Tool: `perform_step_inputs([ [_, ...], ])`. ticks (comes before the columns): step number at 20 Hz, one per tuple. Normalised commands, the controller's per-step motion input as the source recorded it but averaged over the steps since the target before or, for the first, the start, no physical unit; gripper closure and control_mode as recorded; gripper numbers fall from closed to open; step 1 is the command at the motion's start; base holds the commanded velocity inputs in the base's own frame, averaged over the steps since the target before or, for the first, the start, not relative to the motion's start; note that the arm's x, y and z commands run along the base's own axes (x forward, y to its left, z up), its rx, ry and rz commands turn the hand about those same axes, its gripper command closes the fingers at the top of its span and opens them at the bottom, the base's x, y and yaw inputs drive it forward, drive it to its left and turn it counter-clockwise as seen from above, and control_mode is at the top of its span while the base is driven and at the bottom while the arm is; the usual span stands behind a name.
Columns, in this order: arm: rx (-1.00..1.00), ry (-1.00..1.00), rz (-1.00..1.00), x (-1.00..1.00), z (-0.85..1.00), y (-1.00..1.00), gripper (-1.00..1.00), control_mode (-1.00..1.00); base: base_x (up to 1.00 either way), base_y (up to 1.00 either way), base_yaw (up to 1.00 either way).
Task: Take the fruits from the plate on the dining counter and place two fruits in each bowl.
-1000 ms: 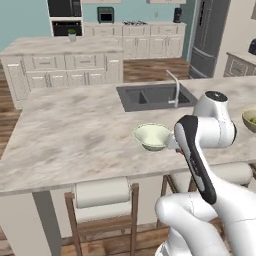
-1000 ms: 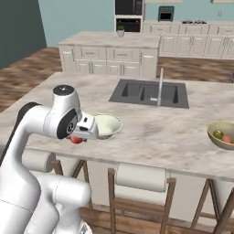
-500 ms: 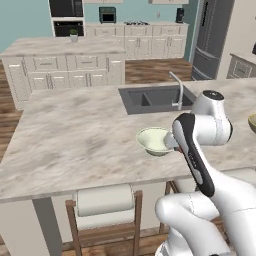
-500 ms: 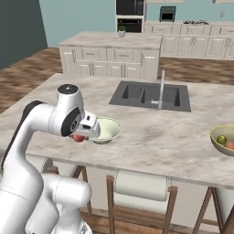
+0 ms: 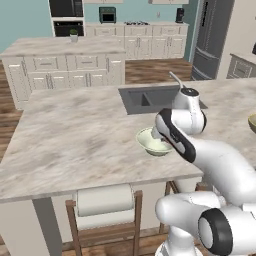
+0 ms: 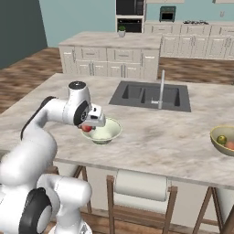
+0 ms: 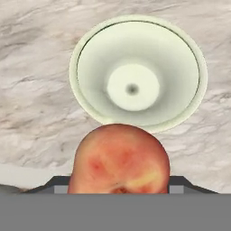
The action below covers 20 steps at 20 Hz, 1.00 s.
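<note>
The dining counter [image 6: 151, 137] carries everything, and the pale whitish-green bowl [image 6: 104, 130] serves as the landmark: it sits near the counter's front edge, in front of the sink [image 6: 151, 96], within easy reach of the arm; well to the right of that bowl, at the counter's far end, stands the tan-yellow bowl [image 6: 224, 139] with a green fruit [image 6: 221, 139] and a reddish one [image 6: 230, 145] in it; the pale bowl is empty in the hand view, which is why the arm has brought its load here. The gripper [image 6: 90, 123] hangs at the pale bowl's left rim, clenched on a reddish-orange fruit [image 7: 119, 158]; seen along the gripper, the fruit lies just short of the rim rather than over the hollow, so I judge a small advance is needed before release, lest it strike the rim and roll off along the counter.
</note>
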Motion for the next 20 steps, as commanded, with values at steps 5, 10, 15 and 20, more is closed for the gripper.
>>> perform_step_inputs([
  [5, -0.13, 0.07, -0.03, 0.91, -0.42, 0.03, 1.0, -1.0, 0.0, 0.0, 0.0],
  [10, 0.0, 0.06, 0.0, 0.79, -0.35, 0.0, 1.0, -1.0, 0.0, 0.0, 0.0],
  [15, 0.0, 0.07, 0.0, 0.43, -0.19, -0.08, 1.0, -1.0, 0.0, 0.0, 0.0],
  [20, 0.0, 0.06, 0.01, 0.02, -0.41, -0.16, 1.0, -1.0, 0.0, 0.0, 0.0],
])
